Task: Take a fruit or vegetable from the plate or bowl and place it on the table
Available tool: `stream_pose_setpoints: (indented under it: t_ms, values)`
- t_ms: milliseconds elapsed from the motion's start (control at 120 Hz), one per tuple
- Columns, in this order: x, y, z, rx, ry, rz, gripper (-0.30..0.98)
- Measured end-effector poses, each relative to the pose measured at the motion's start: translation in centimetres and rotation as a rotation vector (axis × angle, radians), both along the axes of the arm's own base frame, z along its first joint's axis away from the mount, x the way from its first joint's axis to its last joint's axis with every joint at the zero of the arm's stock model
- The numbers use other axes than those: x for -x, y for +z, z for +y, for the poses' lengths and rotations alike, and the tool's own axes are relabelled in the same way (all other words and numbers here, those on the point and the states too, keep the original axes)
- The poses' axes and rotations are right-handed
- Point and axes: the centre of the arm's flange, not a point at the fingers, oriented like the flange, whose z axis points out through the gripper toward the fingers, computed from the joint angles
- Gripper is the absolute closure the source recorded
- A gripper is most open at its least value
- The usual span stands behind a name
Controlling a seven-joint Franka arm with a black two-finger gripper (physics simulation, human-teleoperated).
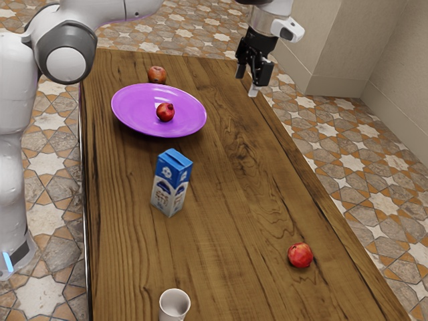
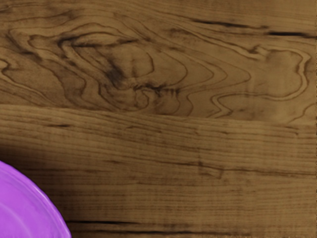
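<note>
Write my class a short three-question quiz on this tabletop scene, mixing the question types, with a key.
1. True or false: the tall blue-and-white carton stands upright on the brown wooden table.

2. Multiple choice: what lies on the glossy purple round plate?
A) the carton
B) a small, round, dark red fruit
C) a white cup

3. Short answer: how many fruits are off the plate, and where is each?

Key:
1. True
2. B
3. Two: an orange-red round fruit just beyond the plate's rim, and a bright red round fruit well away from it, past the carton.
</note>
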Motion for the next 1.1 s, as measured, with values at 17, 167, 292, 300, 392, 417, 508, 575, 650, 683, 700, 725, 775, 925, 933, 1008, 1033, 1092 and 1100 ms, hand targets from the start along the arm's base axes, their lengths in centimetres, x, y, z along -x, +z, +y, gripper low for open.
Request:
stream_pose_setpoints:
  t_ms: [17,167,292,300,392,417,508,575,650,683,700,725,775,925,933,1008,1033,1092,1100]
  values:
    - [0.0,0.0,0.0,0.000,0.000,0.000,0.00]
    - [0.0,-0.1,0.0,0.003,-0.003,0.003,0.00]
    - [0.7,1.8,0.4,0.005,0.007,-0.032,0.00]
    - [1.2,2.9,0.5,0.004,0.009,-0.052,0.00]
    - [4.9,9.8,0.6,-0.008,0.015,-0.182,0.00]
    - [5.7,10.8,0.4,-0.008,0.010,-0.195,0.00]
    - [6.5,11.1,-0.2,0.010,-0.036,-0.181,0.00]
    - [5.5,8.7,-0.9,0.050,-0.134,-0.113,0.00]
    - [4.0,5.9,-0.5,0.077,-0.224,-0.047,0.00]
    - [3.8,5.1,0.5,0.076,-0.245,-0.025,0.00]
    - [3.7,4.8,1.0,0.068,-0.255,-0.014,0.00]
    - [3.8,4.5,1.6,0.055,-0.271,0.003,0.00]
    - [5.0,3.6,2.8,0.032,-0.295,0.048,0.00]
    - [14.2,-0.3,12.3,0.030,-0.276,0.072,0.00]
    - [14.6,-0.4,13.3,0.031,-0.266,0.068,0.00]
    - [15.7,-2.1,18.0,0.014,-0.254,0.042,0.00]
    - [15.2,-2.6,18.1,-0.003,-0.282,0.044,0.00]
    - [13.5,-3.5,17.5,-0.043,-0.359,0.046,0.00]
    - [13.3,-3.5,17.5,-0.048,-0.369,0.044,0.00]
